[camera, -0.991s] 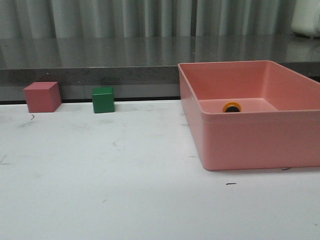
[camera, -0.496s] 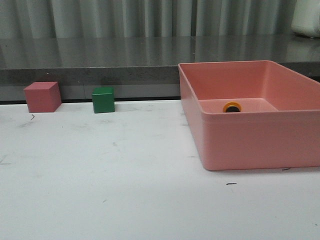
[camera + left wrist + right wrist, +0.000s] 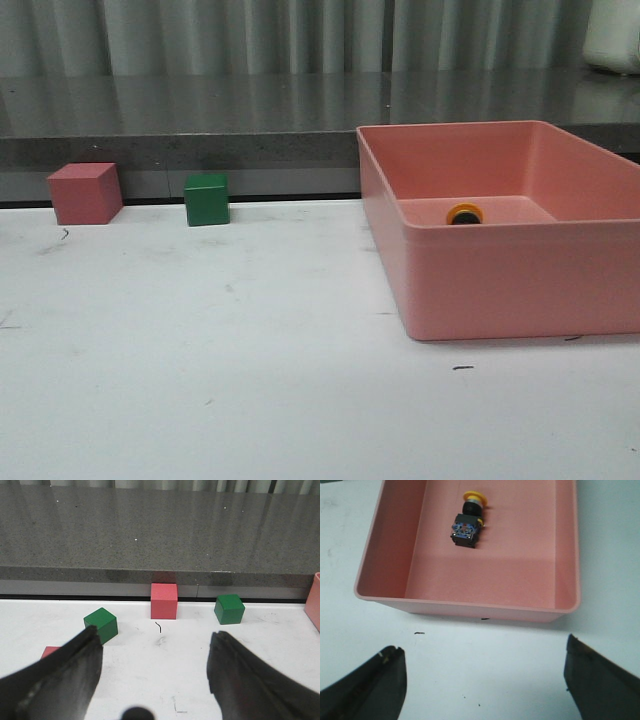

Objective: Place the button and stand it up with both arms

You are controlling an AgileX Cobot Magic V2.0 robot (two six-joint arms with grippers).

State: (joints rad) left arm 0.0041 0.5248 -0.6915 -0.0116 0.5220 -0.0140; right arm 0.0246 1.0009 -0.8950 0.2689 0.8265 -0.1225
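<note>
Lying on its side inside a pink bin, the button rests on the bin floor toward the far wall, its yellow cap just visible over the near rim in the front view. From the right wrist view, the yellow cap points away from the arm and the blocky black base with blue parts faces the camera. The bin sits on the right side of a white desk.

Neither arm shows in the front view. The right pincer hangs above the desk just outside the bin's near wall, fingers spread wide, holding nothing. The left pincer is also spread wide and empty, facing the far edge of the desk, where a pink cube and two green cubes, one near the bin and one close to a finger, stand. A small pink shape beside that finger is too hidden to identify.

Likely risks, judging from this layout: the bin walls are tall, so a descending finger could strike the rim or shove the bin. The button's rounded cap and collar may let it roll or slip if pinched off-centre. Standing it up needs a secure grip on the base; grasping the cap could tip it over again. The left arm, near the cubes, might knock them.
</note>
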